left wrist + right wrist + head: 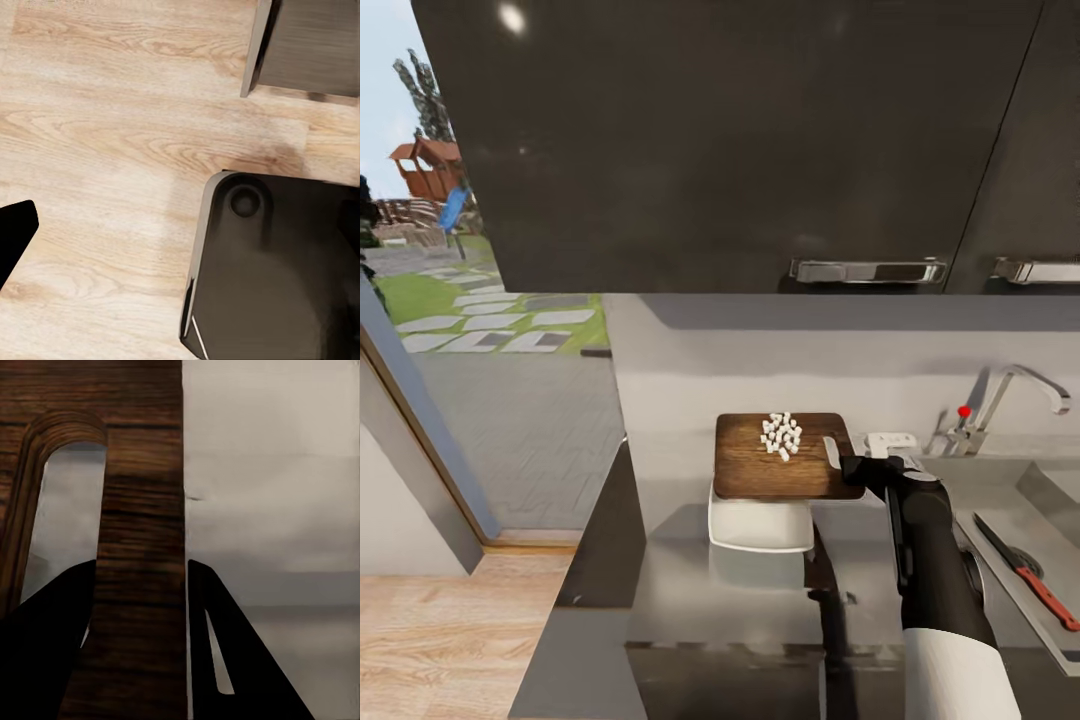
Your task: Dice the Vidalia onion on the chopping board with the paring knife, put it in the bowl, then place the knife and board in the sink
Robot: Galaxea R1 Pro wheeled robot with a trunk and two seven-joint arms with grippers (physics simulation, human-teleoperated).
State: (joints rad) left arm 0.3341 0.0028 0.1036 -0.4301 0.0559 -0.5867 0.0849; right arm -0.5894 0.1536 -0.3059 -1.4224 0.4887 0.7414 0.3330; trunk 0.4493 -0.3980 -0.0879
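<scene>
My right gripper (838,455) is shut on the right edge of the dark wooden chopping board (760,470) and holds it just above the white bowl (760,528) on the grey countertop (680,600). A small heap of white diced onion (781,435) lies on the board's far part. In the right wrist view the board (142,495) sits clamped between the two black fingers (225,645), with its slot beside them. The paring knife (1028,575) lies in the steel sink (1050,495) at the right, its reddish handle toward me.
A chrome faucet (1005,395) with a red knob stands behind the sink. Dark wall cabinets (760,150) hang overhead. A glass door on the left opens onto a paved yard. The left wrist view looks down on the wood floor (112,135) and the robot's dark base (277,270).
</scene>
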